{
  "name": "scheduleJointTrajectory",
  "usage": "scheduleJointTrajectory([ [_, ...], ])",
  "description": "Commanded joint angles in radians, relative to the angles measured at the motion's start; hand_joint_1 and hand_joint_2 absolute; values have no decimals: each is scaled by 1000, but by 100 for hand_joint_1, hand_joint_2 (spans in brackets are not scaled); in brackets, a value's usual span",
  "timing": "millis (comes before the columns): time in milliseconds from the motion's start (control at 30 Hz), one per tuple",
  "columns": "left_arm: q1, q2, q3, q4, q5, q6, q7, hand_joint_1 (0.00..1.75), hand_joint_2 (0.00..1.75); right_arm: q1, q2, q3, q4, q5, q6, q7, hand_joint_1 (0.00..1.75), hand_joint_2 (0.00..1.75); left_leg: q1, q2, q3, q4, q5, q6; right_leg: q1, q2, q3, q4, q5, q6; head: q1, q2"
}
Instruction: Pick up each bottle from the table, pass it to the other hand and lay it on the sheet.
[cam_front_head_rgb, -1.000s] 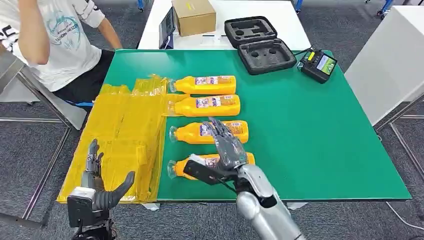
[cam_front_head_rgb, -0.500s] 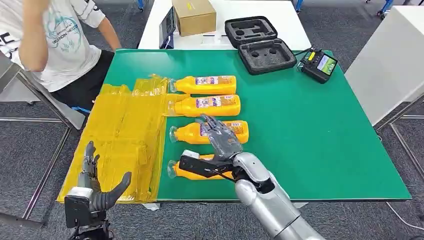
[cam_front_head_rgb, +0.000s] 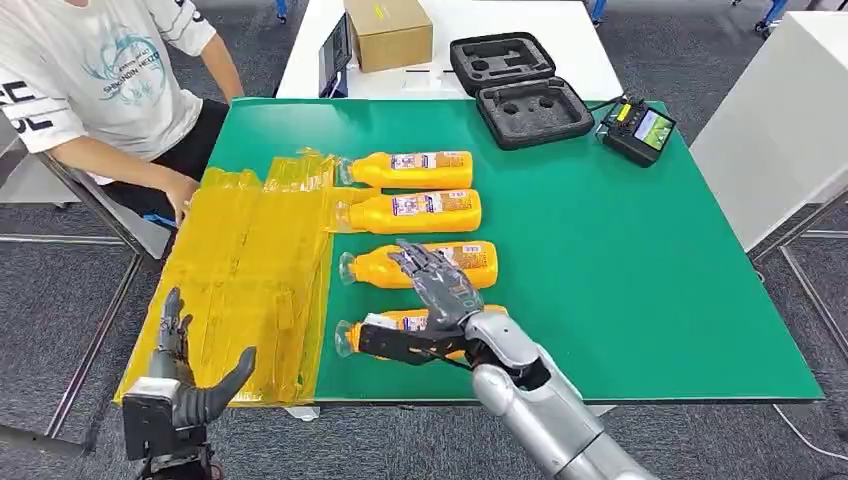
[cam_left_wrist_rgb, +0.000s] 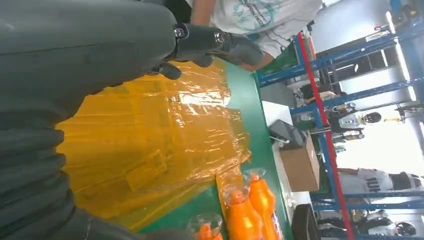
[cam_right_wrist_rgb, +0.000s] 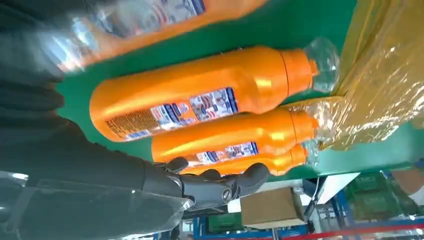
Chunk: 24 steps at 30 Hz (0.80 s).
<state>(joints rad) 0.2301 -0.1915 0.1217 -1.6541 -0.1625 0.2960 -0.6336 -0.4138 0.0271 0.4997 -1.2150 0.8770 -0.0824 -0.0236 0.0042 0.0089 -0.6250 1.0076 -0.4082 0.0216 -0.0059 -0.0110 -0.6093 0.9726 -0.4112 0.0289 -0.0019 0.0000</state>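
Note:
Four orange bottles lie side by side on the green table (cam_front_head_rgb: 620, 260), caps toward the yellow sheet (cam_front_head_rgb: 250, 270). My right hand (cam_front_head_rgb: 435, 305) hovers over the nearest bottle (cam_front_head_rgb: 400, 322). Its wrist camera mount reaches across that bottle, and its spread fingers (cam_front_head_rgb: 430, 268) cover part of the second-nearest bottle (cam_front_head_rgb: 478, 262); it grips nothing. Farther back lie the third (cam_front_head_rgb: 415, 212) and fourth bottle (cam_front_head_rgb: 410, 170). My left hand (cam_front_head_rgb: 185, 390) is open and upright off the table's front left corner, beside the sheet (cam_left_wrist_rgb: 150, 135). In the right wrist view, bottles (cam_right_wrist_rgb: 200, 100) lie beyond the outstretched fingers (cam_right_wrist_rgb: 215, 185).
A person sits at the far left, one hand (cam_front_head_rgb: 180, 195) by the sheet's far edge. At the back stand a black foam case (cam_front_head_rgb: 520, 90), a cardboard box (cam_front_head_rgb: 388, 30) and a controller (cam_front_head_rgb: 637, 130). A white table (cam_front_head_rgb: 780, 120) flanks the right side.
My right hand has shifted a little left and down over the nearest bottle, its wrist camera mount across it. My left hand sank slightly. The person lowered an arm to the sheet's edge.

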Motion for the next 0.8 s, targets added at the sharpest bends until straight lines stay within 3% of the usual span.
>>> scheduleJointTrajectory([
  [33, -20, -10, 48, 27, 10, -7, 9, 0, 175, 32, -54, 37, -46, -26, 15, 5, 0, 175, 0, -2, 4, -1, -2, -1, 0, 0, 4, -1, -2, -1, 0, 0],
  [333, -13, -21, 41, 29, -11, -12, 13, 0, 175, 137, -65, 31, -133, 10, 11, 21, 0, 175, 1, -2, 5, -1, -2, -1, 0, -1, 5, -1, -2, -1, 0, 0],
  [800, -11, -24, 49, 30, -3, -6, 13, 0, 175, 122, -62, 10, -78, 63, 1, 54, 0, 175, 0, -1, 2, -1, -1, -1, 0, 0, 2, -1, -1, 0, 0, 0],
])
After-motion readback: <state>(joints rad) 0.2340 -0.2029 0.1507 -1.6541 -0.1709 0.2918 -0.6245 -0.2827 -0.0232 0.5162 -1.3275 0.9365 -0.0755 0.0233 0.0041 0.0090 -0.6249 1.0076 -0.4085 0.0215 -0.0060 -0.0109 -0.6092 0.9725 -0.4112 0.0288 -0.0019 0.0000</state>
